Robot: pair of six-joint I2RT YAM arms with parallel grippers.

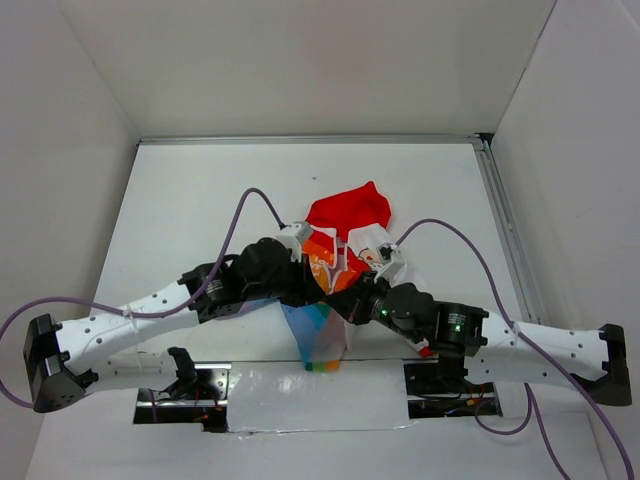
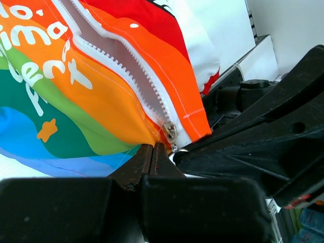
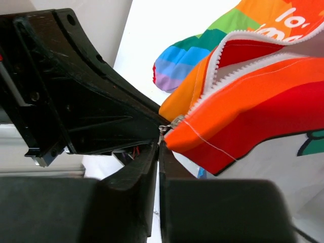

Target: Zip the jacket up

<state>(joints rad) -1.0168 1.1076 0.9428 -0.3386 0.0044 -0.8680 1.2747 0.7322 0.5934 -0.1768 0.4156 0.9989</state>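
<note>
Small white child's jacket with red hood and rainbow stripes lies mid-table, hood far, hem near. White plastic zipper teeth gape open above the small metal zipper slider, which sits low on the track. Left gripper: jaws closed, pinching orange fabric just beside slider. Right gripper: jaws closed, apparently on the slider's pull tab. Risks, judged: tab slips from a thin pinch; fabric bunches into slider if left hold slackens; fingers collide, being almost touching
</note>
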